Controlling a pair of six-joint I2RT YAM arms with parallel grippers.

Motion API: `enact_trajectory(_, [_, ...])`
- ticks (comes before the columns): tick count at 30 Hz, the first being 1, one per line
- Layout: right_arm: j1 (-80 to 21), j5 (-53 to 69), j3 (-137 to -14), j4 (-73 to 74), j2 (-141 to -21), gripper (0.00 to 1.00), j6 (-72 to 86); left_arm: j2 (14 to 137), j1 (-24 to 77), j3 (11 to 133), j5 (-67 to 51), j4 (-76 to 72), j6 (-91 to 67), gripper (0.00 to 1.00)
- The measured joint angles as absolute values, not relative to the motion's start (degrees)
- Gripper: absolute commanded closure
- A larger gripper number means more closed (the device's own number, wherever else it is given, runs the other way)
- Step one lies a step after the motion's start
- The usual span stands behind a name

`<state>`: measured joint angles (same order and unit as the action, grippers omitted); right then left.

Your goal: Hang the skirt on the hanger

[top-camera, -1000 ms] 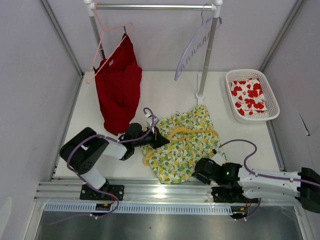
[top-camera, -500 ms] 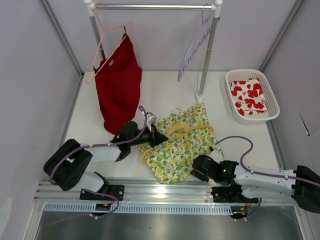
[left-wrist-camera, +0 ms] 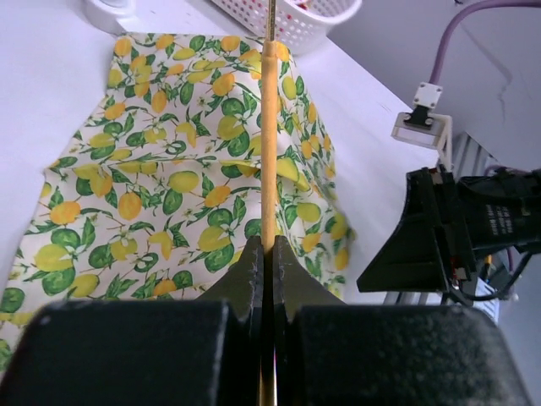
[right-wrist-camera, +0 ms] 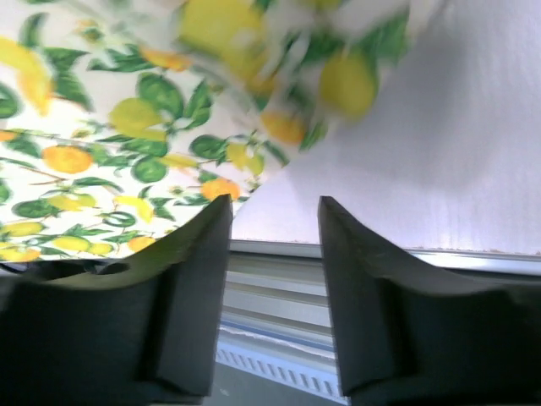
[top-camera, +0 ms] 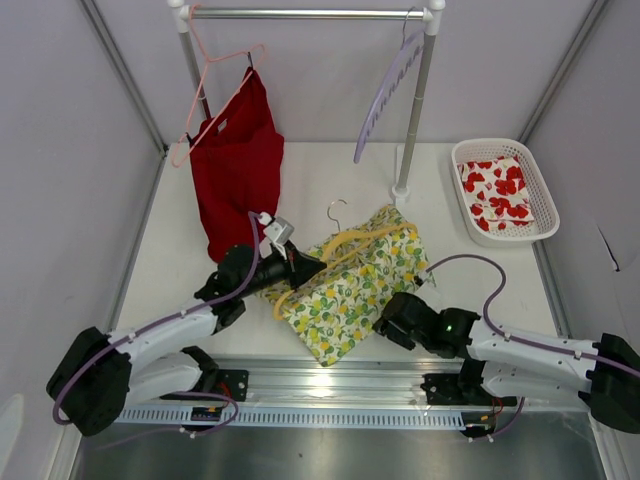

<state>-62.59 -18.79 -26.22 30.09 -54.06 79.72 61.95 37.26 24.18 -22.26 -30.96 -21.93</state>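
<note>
The lemon-print skirt (top-camera: 352, 292) hangs draped over the yellow hanger (top-camera: 352, 240), partly lifted off the white table, its lower edge near the front rail. The hanger's metal hook (top-camera: 336, 209) points toward the back. My left gripper (top-camera: 300, 268) is shut on the hanger's left arm; in the left wrist view the yellow bar (left-wrist-camera: 269, 127) runs straight out from between the left gripper (left-wrist-camera: 270, 249) jaws, over the skirt (left-wrist-camera: 161, 178). My right gripper (top-camera: 392, 322) stands open at the skirt's lower right corner. In the right wrist view this gripper (right-wrist-camera: 275, 210) holds nothing, with the skirt (right-wrist-camera: 110, 161) just above and to the left.
A red garment (top-camera: 237, 170) on a pink hanger (top-camera: 215, 70) and a lavender hanger (top-camera: 385, 95) hang from the rack bar (top-camera: 310, 14). The rack pole (top-camera: 414, 115) stands behind the skirt. A white basket (top-camera: 537, 185) with red-flowered cloth sits at the back right. The metal front rail (right-wrist-camera: 279, 283) lies below my right gripper.
My right gripper has opened and let go of the skirt's corner. My left gripper has pulled the hanger and skirt left and upward; the lavender hanger has swung slightly.
</note>
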Motion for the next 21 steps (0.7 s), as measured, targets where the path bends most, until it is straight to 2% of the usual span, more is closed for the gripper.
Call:
enact_trajectory(2, [-61.9, -19.0, -28.6, 30.9, -54.2, 0.29, 77.5, 59.3, 37.5, 24.2, -19.7, -28.4, -21.9, 1.00])
enact_trajectory(5, [-59.7, -19.3, -33.9, 32.9, -54.0, 0.23, 73.8, 55.5, 38.1, 24.2, -15.7, -24.3, -21.8, 1.00])
enact_trajectory(12, [-48.9, -20.0, -47.4, 36.2, -50.1, 0.22, 64.8, 47.3, 38.8, 27.1, -5.5, -10.8, -20.4, 1.00])
enact_trajectory(21, [-31.0, -12.4, -55.4, 36.6, -48.3, 0.22, 56.4, 43.1, 38.8, 38.7, 7.0, 5.4, -19.4, 1.00])
